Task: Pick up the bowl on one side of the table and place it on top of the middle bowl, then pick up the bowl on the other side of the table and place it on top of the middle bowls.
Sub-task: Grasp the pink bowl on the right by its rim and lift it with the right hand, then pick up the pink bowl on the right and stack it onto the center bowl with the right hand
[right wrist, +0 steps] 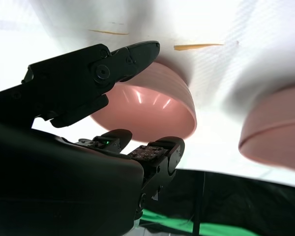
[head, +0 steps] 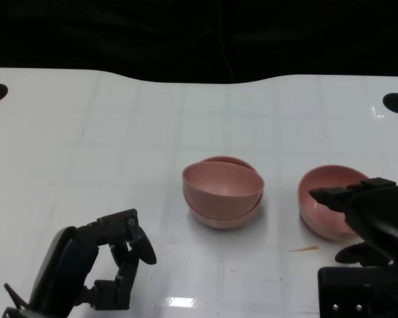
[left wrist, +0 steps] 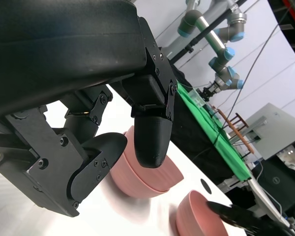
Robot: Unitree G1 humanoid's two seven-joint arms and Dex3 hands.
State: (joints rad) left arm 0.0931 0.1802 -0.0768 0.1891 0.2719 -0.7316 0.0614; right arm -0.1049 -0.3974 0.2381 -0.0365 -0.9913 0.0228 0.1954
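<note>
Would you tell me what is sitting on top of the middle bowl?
A second pink bowl is nested, slightly tilted, in the middle bowl. Only the lower one's rim and outer wall show; its inside is covered. The top bowl looks empty.

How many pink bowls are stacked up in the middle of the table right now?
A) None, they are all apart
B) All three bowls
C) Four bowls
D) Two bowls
D: the middle stack shows two pink bowls nested together, while a third bowl sits apart on the table with the right hand reaching around it and the left hand holding nothing.
</note>
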